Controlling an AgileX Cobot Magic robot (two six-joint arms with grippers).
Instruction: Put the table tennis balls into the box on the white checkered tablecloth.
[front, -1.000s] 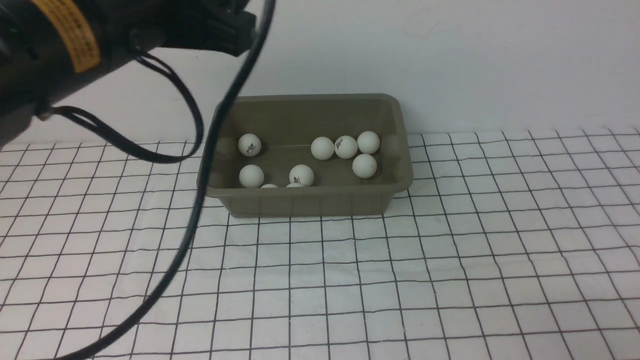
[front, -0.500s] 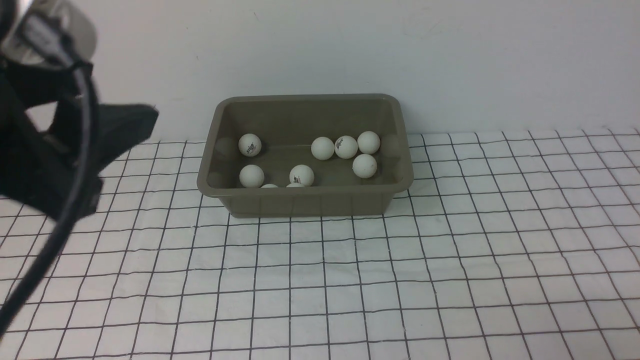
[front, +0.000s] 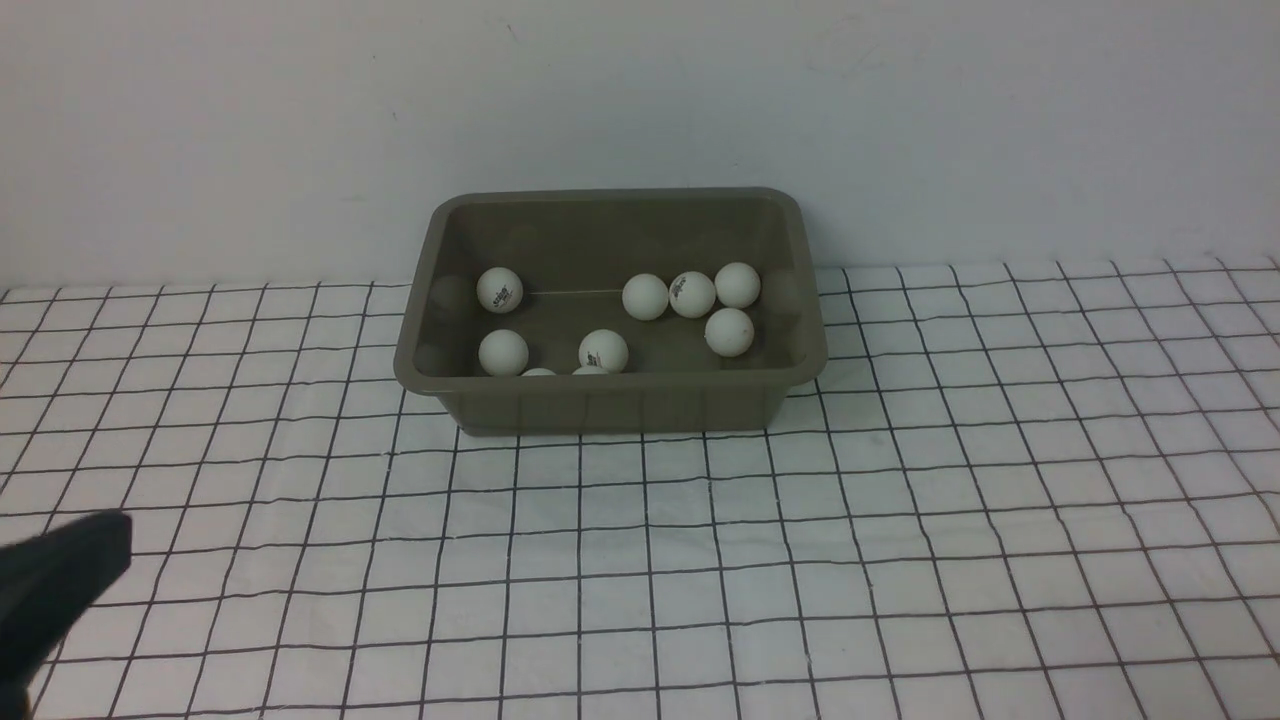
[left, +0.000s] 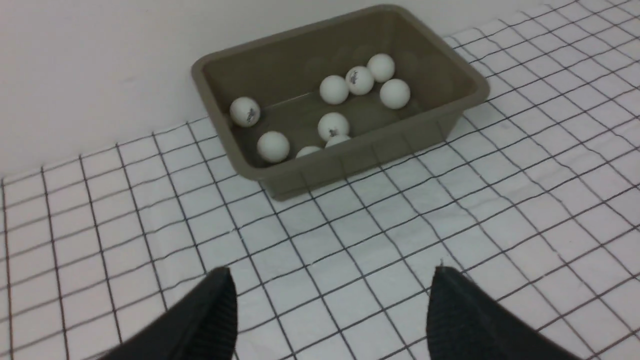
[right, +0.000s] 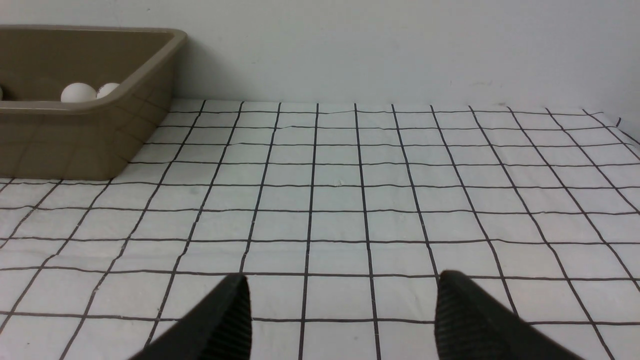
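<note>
The olive-grey box (front: 610, 405) stands on the white checkered tablecloth (front: 800, 550) near the back wall. Several white table tennis balls (front: 646, 296) lie inside it, some with dark logos. I see no ball on the cloth. My left gripper (left: 332, 280) is open and empty, high over the cloth, in front of and to the left of the box (left: 350, 160) with its balls (left: 334, 90). One of its dark fingers (front: 70, 570) shows at the front view's lower left. My right gripper (right: 342, 285) is open and empty over the cloth, right of the box (right: 75, 145).
A plain white wall rises right behind the box. The cloth is slightly wrinkled and reaches to its far right edge (right: 620, 125) in the right wrist view. Nothing else stands on the cloth.
My left arm has swung from high above the box's left side down and back to the lower left corner of the front view. The balls and box have not moved.
</note>
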